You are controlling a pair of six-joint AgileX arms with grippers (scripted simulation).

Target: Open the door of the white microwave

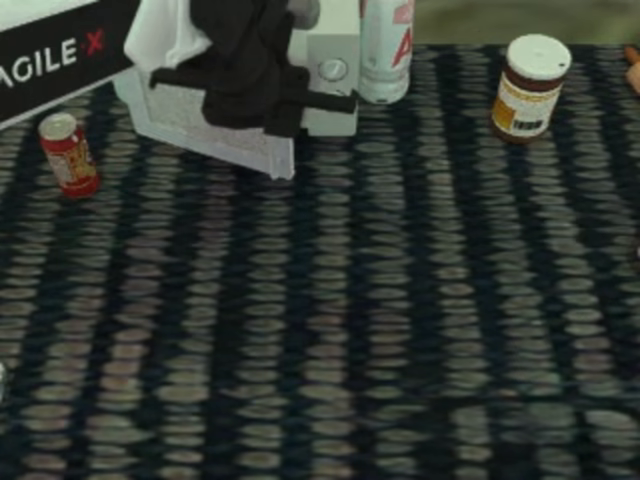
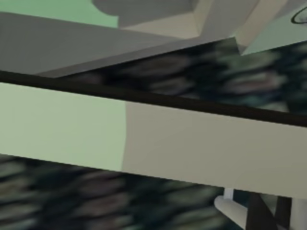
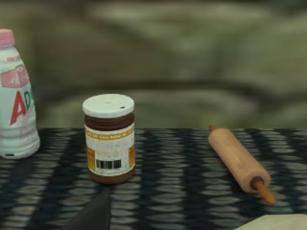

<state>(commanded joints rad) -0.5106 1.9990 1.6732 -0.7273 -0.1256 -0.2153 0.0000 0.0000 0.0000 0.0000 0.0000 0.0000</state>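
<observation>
The white microwave [image 1: 338,45] stands at the table's back left, a round silver knob [image 1: 333,69] on its control panel. Its door [image 1: 185,118], white with a grey mesh window, stands swung out at an angle, its free edge toward the table's front. My left gripper [image 1: 280,125] hangs over that free edge. In the left wrist view the door [image 2: 192,143] fills the picture as a pale band, and my left gripper [image 2: 268,216] is shut on the door's pale bar handle [image 2: 229,206]. My right gripper [image 3: 187,225] is open and idle, out of the top view.
A red can [image 1: 68,152] stands left of the door. A white bottle [image 1: 385,50] sits right beside the microwave. A brown jar [image 1: 528,88] with a white lid stands further right, with a rolling pin [image 3: 237,160] beyond it. The black lettered piece at the back left is part of my left arm.
</observation>
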